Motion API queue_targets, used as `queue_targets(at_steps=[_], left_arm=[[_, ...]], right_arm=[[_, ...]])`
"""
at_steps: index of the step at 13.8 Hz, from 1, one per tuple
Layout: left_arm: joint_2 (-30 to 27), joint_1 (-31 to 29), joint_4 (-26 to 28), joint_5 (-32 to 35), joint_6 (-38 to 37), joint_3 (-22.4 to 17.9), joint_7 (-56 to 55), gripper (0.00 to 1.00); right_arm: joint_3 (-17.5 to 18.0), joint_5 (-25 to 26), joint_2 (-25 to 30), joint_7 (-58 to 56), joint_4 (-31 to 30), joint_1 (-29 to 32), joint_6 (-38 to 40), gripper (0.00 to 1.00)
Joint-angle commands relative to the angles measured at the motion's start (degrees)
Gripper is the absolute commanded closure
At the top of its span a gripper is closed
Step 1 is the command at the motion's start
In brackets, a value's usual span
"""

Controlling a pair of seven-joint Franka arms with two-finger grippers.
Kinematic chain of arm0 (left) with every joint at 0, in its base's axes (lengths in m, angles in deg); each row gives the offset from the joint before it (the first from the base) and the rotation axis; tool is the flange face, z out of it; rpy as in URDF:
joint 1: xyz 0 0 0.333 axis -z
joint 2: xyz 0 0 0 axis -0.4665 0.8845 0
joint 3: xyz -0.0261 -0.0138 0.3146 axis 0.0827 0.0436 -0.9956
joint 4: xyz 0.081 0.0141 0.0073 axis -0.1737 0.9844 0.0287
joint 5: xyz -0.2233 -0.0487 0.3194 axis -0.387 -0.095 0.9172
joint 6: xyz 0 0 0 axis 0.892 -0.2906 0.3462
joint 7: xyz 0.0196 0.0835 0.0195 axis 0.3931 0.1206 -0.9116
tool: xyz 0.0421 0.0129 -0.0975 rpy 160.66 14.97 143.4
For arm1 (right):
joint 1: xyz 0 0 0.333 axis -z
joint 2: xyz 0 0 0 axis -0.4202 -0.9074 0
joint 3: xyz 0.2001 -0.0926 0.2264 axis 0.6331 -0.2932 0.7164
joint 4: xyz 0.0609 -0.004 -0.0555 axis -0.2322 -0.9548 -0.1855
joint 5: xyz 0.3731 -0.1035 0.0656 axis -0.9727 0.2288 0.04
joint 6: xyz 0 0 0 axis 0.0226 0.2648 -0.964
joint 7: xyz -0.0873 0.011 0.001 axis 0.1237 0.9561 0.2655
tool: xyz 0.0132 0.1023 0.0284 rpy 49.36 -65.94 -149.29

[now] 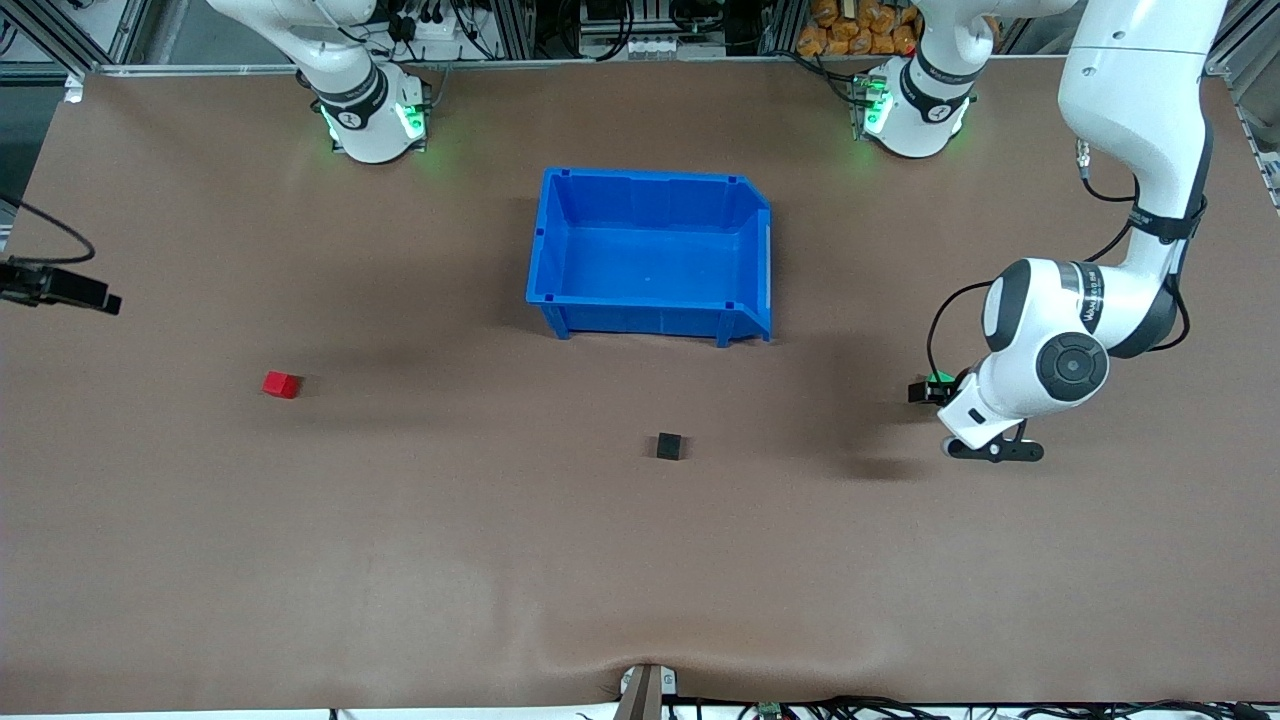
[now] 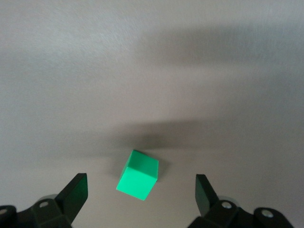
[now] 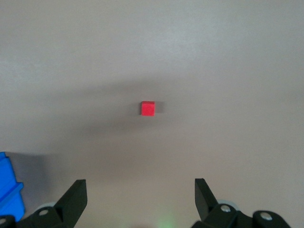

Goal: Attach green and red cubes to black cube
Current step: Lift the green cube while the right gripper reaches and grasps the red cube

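The green cube (image 1: 940,378) lies on the table near the left arm's end. My left gripper (image 1: 925,392) is low over it and open. In the left wrist view the green cube (image 2: 137,175) sits tilted between the spread fingers of my left gripper (image 2: 140,184), touching neither. The black cube (image 1: 670,446) lies mid-table, nearer the front camera than the blue bin. The red cube (image 1: 282,384) lies toward the right arm's end. My right gripper (image 3: 140,186) is open and empty, high above the table, with the red cube (image 3: 147,108) small below it.
An empty blue bin (image 1: 540,240) stands at mid-table near the bases; its corner shows in the right wrist view (image 3: 9,190). A black device with a cable (image 1: 60,288) juts in at the right arm's end of the table.
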Motion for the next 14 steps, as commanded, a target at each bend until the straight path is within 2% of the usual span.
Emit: queue_targets(at_steps=[1,2,5,7,9,12,14], left_arm=[[-1.37,-1.43,3.1,1.16,1.48,0.1,9.72,0.0],[-1.46,-2.04,3.62,1.16,1.48,0.18,13.08,0.0],[-0.67,-0.03,3.89,1.25,2.09,0.1,14.25,0.0],[0.9,-0.03,3.72,5.7,2.89,0.1,15.56,0.0],[1.61,-0.2,3.72,9.42,2.89,0.18,15.57,0.0],[3.02,0.06,3.8,8.55,4.03,1.15,13.99,0.0],[3.19,-0.29,3.98,8.55,4.03,1.33,13.11,0.0]], right_arm=[[0.97,-1.01,-0.83,-0.86,1.14,-0.27,4.26,0.0],[0.97,-1.01,-2.06,-0.77,1.22,-0.36,7.94,0.0],[0.88,-1.01,-8.38,-0.25,1.4,-0.18,7.98,0.0],[0.88,-0.57,-12.6,-0.07,1.31,-0.71,7.19,0.0],[0.88,0.04,-16.73,-0.42,1.05,-0.89,3.0,0.0],[0.97,-0.04,-25.42,-0.77,-0.17,-0.36,-6.13,0.0],[0.97,0.04,-27.72,-0.86,-3.59,-0.54,-14.74,0.0]])
